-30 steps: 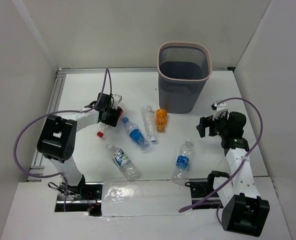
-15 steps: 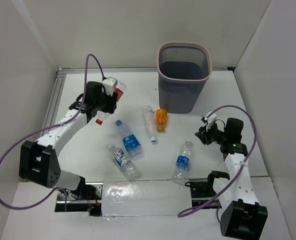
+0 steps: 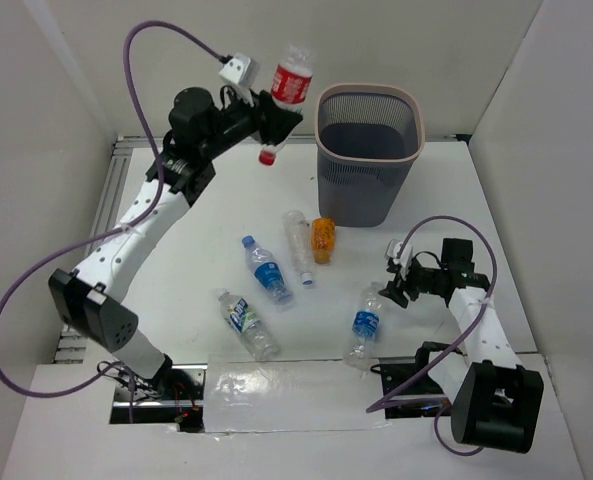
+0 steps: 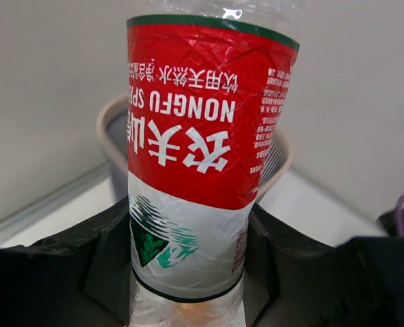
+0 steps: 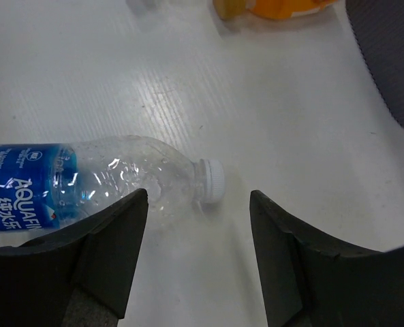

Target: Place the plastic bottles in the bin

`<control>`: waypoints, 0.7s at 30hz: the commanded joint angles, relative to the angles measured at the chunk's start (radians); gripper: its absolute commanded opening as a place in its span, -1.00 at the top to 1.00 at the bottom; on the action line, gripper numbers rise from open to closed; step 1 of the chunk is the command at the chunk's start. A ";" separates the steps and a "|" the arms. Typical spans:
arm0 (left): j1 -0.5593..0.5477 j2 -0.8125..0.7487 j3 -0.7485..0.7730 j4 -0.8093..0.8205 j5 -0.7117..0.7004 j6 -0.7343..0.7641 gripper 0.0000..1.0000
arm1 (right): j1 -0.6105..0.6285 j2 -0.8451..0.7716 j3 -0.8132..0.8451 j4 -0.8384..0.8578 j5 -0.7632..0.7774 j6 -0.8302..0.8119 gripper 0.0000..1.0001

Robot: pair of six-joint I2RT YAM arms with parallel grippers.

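Nongfu Spring bottle (image 3: 291, 85), clamped in your left hand (image 3: 276, 117), rose from the counter (image 3: 196, 200) to beside the rim of the bin (image 3: 369, 160), nearly ready to drop, while your right hand (image 3: 396, 280), spread apart, neared the Aquafina bottle (image 3: 366, 322).

The red-labelled bottle (image 3: 290, 85) is aloft, cap down, just left of the upright grey mesh bin (image 3: 361, 190), while flat before it lie the plain clear bottle (image 3: 297, 245) and the orange bottle (image 3: 322, 239), perhaps touching, plus three blue-labelled ones: the centre bottle (image 3: 267, 270), the left bottle (image 3: 246, 323) and the right bottle (image 3: 365, 322).
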 commanded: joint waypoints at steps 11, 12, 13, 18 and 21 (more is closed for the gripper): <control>-0.079 0.585 0.584 0.492 -0.042 -0.481 0.34 | 0.094 -0.065 0.036 -0.123 0.007 -0.203 -0.72; -0.093 0.607 0.598 0.493 -0.057 -0.481 0.34 | 0.094 -0.074 0.027 -0.134 0.007 -0.203 -0.74; -0.108 0.639 0.608 0.503 -0.102 -0.481 0.34 | 0.094 -0.074 0.027 -0.134 0.007 -0.203 -0.74; -0.129 0.705 0.633 0.476 -0.176 -0.447 -0.36 | 0.103 -0.083 0.036 -0.116 0.016 -0.203 -0.81; -0.139 0.717 0.667 0.437 -0.185 -0.425 -0.79 | 0.112 -0.083 0.036 -0.152 0.026 -0.320 -0.95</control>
